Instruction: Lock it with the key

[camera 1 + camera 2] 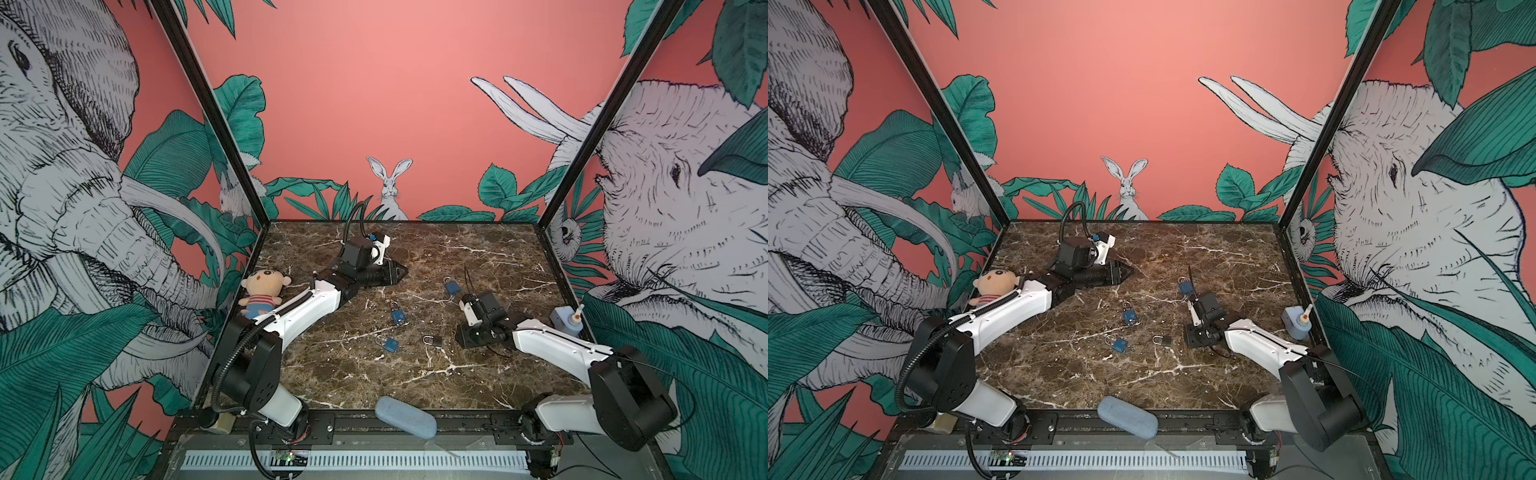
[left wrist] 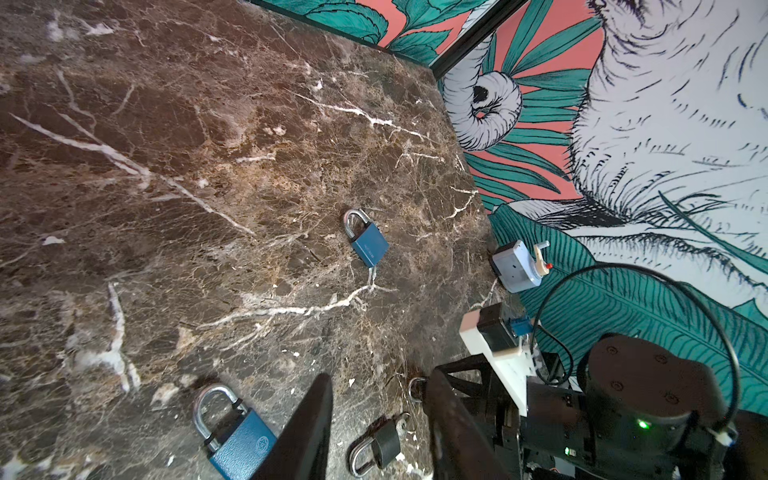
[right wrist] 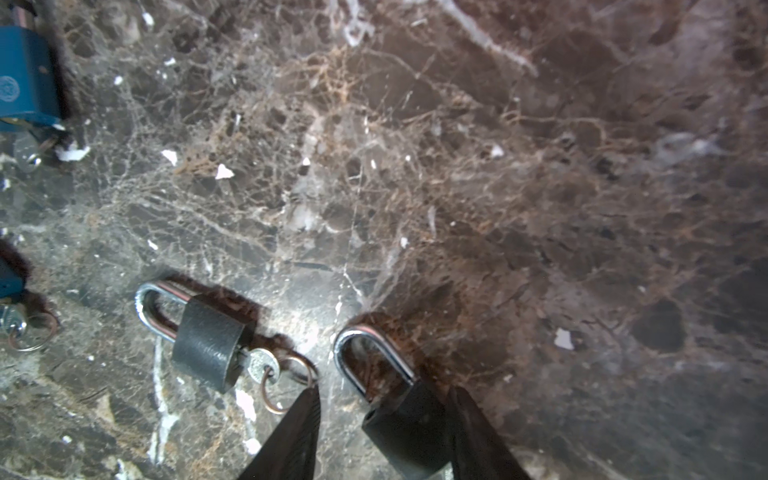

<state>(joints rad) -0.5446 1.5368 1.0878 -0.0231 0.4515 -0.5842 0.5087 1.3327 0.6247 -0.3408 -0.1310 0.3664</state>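
Observation:
A black padlock (image 3: 409, 428) lies on the marble table (image 3: 457, 166) between the jaws of my right gripper (image 3: 384, 390). It rests against one finger and stands clear of the other, so the gripper is open. Its shackle (image 3: 374, 353) is lifted out of its hole. Beside it lies a second black padlock (image 3: 208, 340) (image 1: 433, 341) with a key (image 3: 262, 365) in it on a copper ring (image 3: 286, 386). My left gripper (image 1: 401, 272) (image 2: 380, 376) hangs open and empty at the far middle of the table.
Three blue padlocks (image 1: 452, 287) (image 1: 397, 316) (image 1: 390, 345) lie across the middle of the table. A plush doll (image 1: 262, 293) sits at the left wall, a pale blue box (image 1: 567, 320) at the right wall, and a blue case (image 1: 405, 415) on the front edge.

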